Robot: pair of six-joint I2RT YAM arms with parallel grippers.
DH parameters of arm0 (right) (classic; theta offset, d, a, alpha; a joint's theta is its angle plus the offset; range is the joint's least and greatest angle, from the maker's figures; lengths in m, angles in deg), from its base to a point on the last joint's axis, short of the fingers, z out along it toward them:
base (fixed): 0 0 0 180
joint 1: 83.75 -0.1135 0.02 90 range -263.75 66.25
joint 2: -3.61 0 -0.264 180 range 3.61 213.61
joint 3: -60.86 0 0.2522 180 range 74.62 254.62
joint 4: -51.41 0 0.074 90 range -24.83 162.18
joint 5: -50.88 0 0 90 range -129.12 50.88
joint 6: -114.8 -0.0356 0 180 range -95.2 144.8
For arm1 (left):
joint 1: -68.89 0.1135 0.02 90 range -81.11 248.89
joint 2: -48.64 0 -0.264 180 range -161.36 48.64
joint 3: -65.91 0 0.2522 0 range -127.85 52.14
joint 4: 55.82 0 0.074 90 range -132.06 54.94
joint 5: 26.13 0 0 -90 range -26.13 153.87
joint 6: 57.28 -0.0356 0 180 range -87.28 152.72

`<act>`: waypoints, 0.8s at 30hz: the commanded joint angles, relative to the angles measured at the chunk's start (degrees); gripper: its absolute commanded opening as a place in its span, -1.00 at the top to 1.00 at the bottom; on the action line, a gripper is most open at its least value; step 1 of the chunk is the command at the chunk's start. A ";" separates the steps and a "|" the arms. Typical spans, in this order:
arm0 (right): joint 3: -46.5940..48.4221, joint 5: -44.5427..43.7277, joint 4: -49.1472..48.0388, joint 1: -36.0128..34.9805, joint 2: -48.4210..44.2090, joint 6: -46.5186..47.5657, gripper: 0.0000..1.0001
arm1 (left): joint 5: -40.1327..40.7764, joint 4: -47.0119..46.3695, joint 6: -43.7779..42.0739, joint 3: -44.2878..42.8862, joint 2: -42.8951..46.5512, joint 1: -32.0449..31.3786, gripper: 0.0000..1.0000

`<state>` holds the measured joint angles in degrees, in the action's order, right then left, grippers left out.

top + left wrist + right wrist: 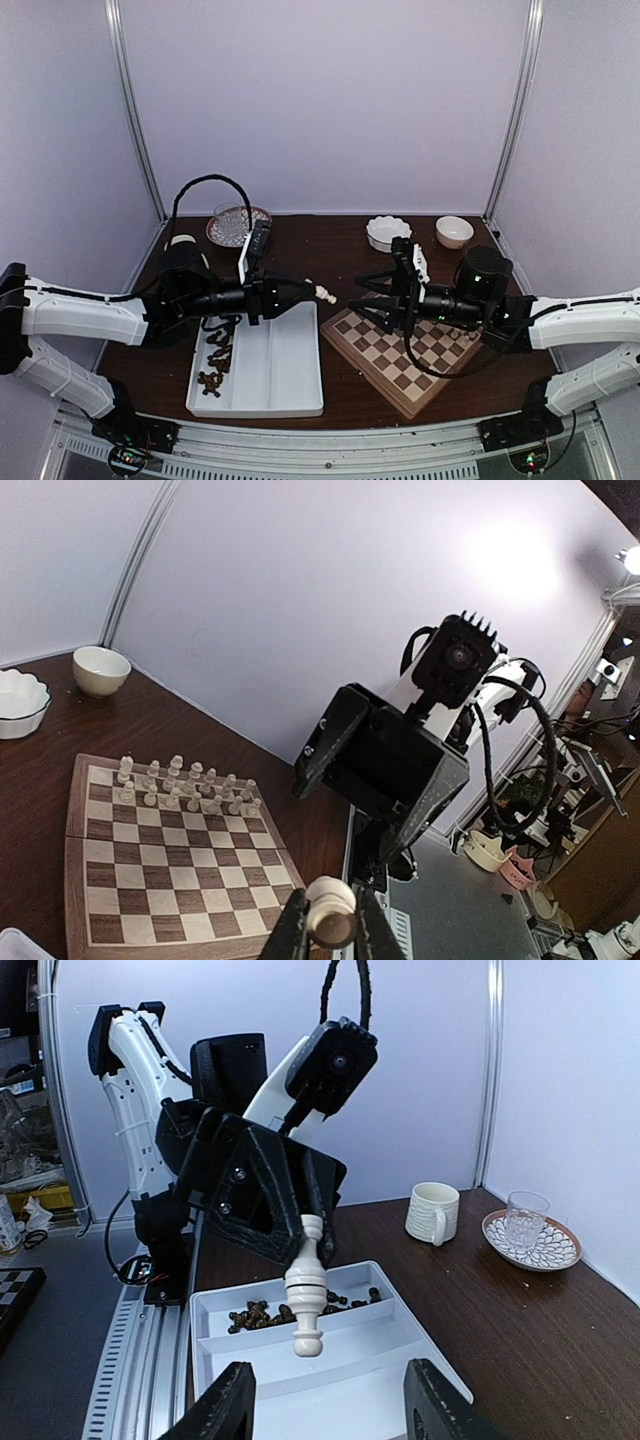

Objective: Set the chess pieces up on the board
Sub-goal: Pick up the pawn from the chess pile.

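The left gripper point(316, 291) clenched on a cream chess piece point(326, 294), the right gripper point(357, 297) spread wide facing it

In the top view, just left of centre, the left gripper pinches the cream chess piece by one end and holds it in the air near the upper right corner of the white tray point(280, 370), whose narrow left compartment holds a heap of dark pieces point(214, 362); at centre frame the right gripper's jaws stand apart with nothing between them, close to the piece's free end but not touching it; at lower right lies the board point(400, 372), and in the left wrist view two rows of cream pieces point(186, 785) stand along its upper edge, with two white bowls point(100, 670) at upper left
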<state>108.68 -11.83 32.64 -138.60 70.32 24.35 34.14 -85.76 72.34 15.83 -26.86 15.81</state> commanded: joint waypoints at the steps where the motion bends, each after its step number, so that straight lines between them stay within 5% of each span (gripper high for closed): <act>1: 1.58 4.86 -3.34 -0.78 2.23 -3.44 -0.07 | -2.08 -10.12 0.42 0.81 0.38 0.35 0.97; 24: 3.98 5.49 -4.65 -3.93 4.38 -7.83 0.25 | -6.17 -15.54 2.17 -0.15 -3.75 0.35 0.98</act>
<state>110.93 -5.75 28.90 -141.77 75.02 16.81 28.89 -97.83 74.28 16.68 -29.81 15.81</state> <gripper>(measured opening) 0.392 0.118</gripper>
